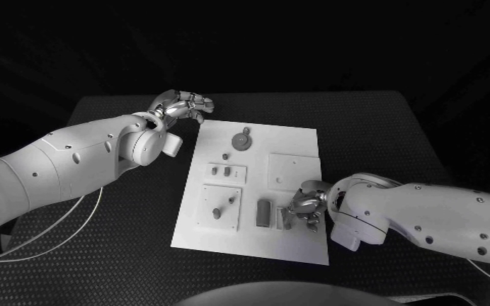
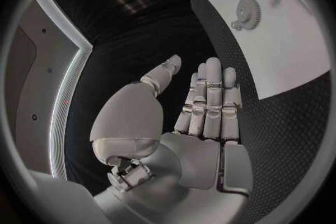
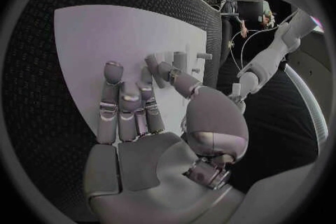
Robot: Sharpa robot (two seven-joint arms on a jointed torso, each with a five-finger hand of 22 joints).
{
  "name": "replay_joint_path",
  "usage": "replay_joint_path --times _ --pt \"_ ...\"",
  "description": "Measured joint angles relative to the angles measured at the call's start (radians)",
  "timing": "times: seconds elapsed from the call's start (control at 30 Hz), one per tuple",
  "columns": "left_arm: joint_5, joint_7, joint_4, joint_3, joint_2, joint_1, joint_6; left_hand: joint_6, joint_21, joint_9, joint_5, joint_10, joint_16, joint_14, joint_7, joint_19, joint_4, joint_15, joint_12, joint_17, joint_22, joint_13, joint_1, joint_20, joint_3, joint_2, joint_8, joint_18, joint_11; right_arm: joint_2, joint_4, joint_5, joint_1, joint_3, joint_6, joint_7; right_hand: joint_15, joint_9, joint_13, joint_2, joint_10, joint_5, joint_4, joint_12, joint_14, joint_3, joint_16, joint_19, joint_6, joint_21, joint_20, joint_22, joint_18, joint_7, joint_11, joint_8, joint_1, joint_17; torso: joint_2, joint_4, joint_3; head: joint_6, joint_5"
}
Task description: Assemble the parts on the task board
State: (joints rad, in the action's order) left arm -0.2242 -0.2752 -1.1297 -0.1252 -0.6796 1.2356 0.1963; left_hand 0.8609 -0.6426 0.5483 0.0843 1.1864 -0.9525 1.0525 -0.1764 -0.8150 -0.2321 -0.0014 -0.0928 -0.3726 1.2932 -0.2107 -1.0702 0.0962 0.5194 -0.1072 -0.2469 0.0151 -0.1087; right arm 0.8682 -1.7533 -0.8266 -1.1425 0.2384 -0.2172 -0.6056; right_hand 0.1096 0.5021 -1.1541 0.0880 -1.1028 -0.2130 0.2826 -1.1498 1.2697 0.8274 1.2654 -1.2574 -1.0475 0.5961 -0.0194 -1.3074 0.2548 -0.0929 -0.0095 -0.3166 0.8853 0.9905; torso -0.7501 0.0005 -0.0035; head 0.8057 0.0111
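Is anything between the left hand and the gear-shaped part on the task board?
Nothing visible. The left hand hovers open off the task board's far left corner, and only bare board lies between it and the gear-shaped part.

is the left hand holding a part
No, the left hand is empty in its wrist view, fingers straight over the black table, off the board's edge.

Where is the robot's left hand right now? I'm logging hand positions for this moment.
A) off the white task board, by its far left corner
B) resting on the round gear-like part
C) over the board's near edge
A: the left hand hovers over the black table just beyond the white task board, its fingers apart and holding nothing.
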Motion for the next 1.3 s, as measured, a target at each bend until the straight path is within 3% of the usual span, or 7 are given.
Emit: replay_joint_path --times 0.3,0.73,1.07,1.17,1.3 --pt "0.000 0.001 -0.001 0.000 0.000 0.000 -0.001 0.000 0.000 0.000 0.000 0.000 0.004 0.000 0.000 0.000 0.000 0.000 0.000 -0.001 0.001 0.000 0.000 0.000 0.000 0.000 0.000 0.000 0.000 -0.017 0.010 0.000 0.002 -0.001 0.007 0.000 0.001 0.002 -0.001 0.016 -0.007 0.019 -0.012 0.000 0.005 -0.012 0.000 0.000 -0.002 0.000 0.000 0.000 0.000 0.002 -0.007 -0.005 -0.034 0.001 0.000 -0.0001 0.0007 -0.001 -0.003" --pt "0.000 0.002 0.000 0.000 0.000 0.000 -0.002 0.000 0.000 0.000 0.000 0.000 0.004 0.000 0.000 0.000 0.000 0.000 0.000 -0.001 0.002 0.000 0.003 0.000 0.000 -0.003 0.000 0.000 0.000 -0.023 0.017 0.001 0.005 0.000 0.020 0.000 0.004 -0.012 -0.006 0.041 -0.007 0.081 -0.042 0.000 0.004 -0.018 -0.004 0.000 -0.004 0.000 0.000 0.000 0.001 0.004 -0.007 -0.008 -0.083 0.006 0.000 -0.0004 0.0013 0.000 -0.004" --pt "0.000 0.002 0.000 0.000 0.000 0.000 -0.003 0.000 0.000 0.000 0.000 0.000 0.004 0.000 0.000 0.000 0.003 0.000 0.000 -0.002 0.002 0.000 0.004 0.000 -0.003 -0.004 0.000 0.000 0.000 -0.023 0.017 0.001 0.005 0.000 0.027 0.002 0.004 -0.019 -0.011 0.028 -0.007 0.132 -0.072 0.000 0.004 -0.002 -0.004 0.000 -0.009 0.000 0.000 0.000 0.000 0.006 -0.007 -0.008 -0.124 0.010 0.000 -0.0008 0.0012 0.000 -0.004" --pt "0.000 0.002 0.000 0.000 -0.001 0.000 -0.003 0.000 0.000 0.000 0.000 0.000 0.004 0.000 0.000 0.000 0.003 0.000 0.000 -0.002 0.001 0.000 0.004 0.000 -0.003 -0.004 0.000 0.000 0.000 -0.022 0.015 0.001 0.005 0.001 0.030 0.003 0.004 -0.020 -0.012 0.029 -0.007 0.135 -0.076 0.000 0.004 0.002 -0.004 0.000 -0.011 0.000 0.000 0.000 0.000 0.004 -0.007 -0.008 -0.136 0.010 0.000 -0.0007 0.0010 0.000 -0.003" --pt "0.000 0.003 0.000 0.000 -0.001 0.000 -0.003 0.000 0.000 0.000 0.000 0.000 0.004 0.000 0.000 0.000 0.005 0.000 0.000 -0.001 0.001 0.000 0.004 0.000 0.000 -0.004 0.000 0.000 0.000 -0.020 0.012 0.001 0.006 0.001 0.037 0.004 0.004 -0.022 -0.017 0.047 -0.011 0.144 -0.084 0.000 0.004 0.002 -0.004 0.000 -0.011 0.000 0.000 0.000 0.000 0.004 -0.010 -0.008 -0.154 0.011 0.000 -0.0005 0.0009 0.001 -0.003"
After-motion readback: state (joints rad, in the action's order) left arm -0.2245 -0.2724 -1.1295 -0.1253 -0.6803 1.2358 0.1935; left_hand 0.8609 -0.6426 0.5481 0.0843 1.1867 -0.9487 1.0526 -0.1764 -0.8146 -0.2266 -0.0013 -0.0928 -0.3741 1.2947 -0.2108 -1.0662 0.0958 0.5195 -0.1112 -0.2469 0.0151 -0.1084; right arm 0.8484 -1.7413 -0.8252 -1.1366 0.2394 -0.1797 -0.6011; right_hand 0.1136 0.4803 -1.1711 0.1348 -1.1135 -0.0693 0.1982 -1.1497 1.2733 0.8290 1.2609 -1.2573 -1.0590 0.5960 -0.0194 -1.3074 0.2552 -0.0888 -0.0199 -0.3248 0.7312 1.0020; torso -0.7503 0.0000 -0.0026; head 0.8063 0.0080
